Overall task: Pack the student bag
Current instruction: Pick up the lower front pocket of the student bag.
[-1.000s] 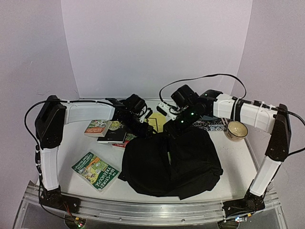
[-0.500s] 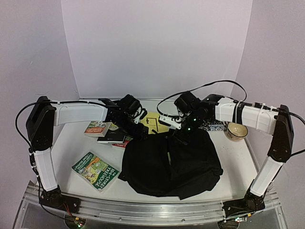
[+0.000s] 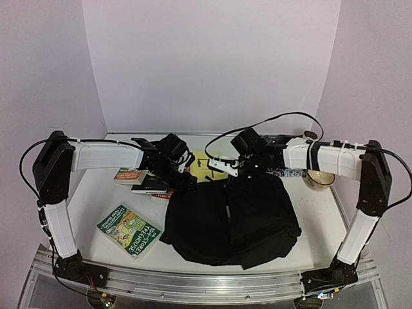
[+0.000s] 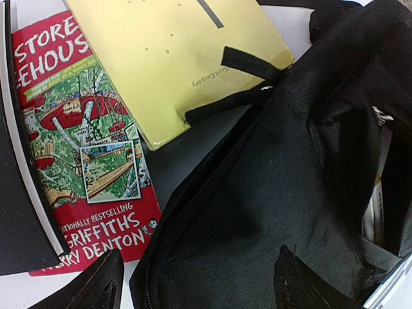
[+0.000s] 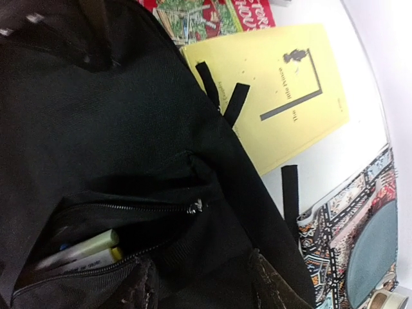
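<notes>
The student bag (image 3: 228,219), a large black fabric backpack, lies flat in the middle of the table. My left gripper (image 3: 182,182) hovers over its top left corner. In the left wrist view this gripper (image 4: 199,286) is open, its fingers wide apart above the bag's fabric (image 4: 277,193). My right gripper (image 3: 241,177) is at the bag's top edge. In the right wrist view its fingers (image 5: 138,286) straddle a fold of the bag (image 5: 212,251) beside an open zipped pocket holding pens (image 5: 77,251). Whether they pinch the fold is unclear.
A yellow book (image 3: 196,164) lies just behind the bag, partly under its loop straps (image 5: 222,96). A red book (image 4: 77,161) and other books (image 3: 138,177) sit at the left. A green book (image 3: 129,230) lies at the front left. A patterned cloth (image 3: 286,170) and a cup (image 3: 320,178) are on the right.
My right gripper has moved left and down onto the bag's top edge, and its jaws opened a little and then narrowed. The left arm has shifted slightly towards the bag's corner.
</notes>
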Action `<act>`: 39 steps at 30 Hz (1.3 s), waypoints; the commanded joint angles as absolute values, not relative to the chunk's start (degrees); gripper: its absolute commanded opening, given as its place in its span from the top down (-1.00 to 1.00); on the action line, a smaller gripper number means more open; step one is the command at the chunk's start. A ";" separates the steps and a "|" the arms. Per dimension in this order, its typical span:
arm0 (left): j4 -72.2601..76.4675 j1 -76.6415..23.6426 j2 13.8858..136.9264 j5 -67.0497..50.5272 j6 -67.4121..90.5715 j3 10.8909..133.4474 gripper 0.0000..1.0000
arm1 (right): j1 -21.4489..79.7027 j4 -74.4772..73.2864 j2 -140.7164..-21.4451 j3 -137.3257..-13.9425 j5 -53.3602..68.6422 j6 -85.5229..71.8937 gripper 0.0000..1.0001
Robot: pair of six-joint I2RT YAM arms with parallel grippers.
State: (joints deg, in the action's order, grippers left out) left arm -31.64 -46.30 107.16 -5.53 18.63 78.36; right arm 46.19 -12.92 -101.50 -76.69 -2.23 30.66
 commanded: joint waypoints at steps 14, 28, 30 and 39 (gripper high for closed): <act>-28.42 -46.16 101.95 -5.80 19.69 76.26 -0.62 | 46.07 -3.44 -107.23 -74.84 -8.64 31.74 0.06; -28.36 -46.15 101.17 -5.37 19.27 75.43 -0.62 | 45.15 -6.73 -105.40 -78.15 -10.36 28.49 0.62; -28.36 -46.16 101.25 -5.07 19.25 75.24 -0.62 | 44.38 -7.07 -104.39 -78.31 -9.49 26.82 0.62; -28.21 -46.20 100.51 -4.95 19.64 74.22 -0.62 | 43.31 -9.61 -105.85 -80.55 -8.79 22.47 0.55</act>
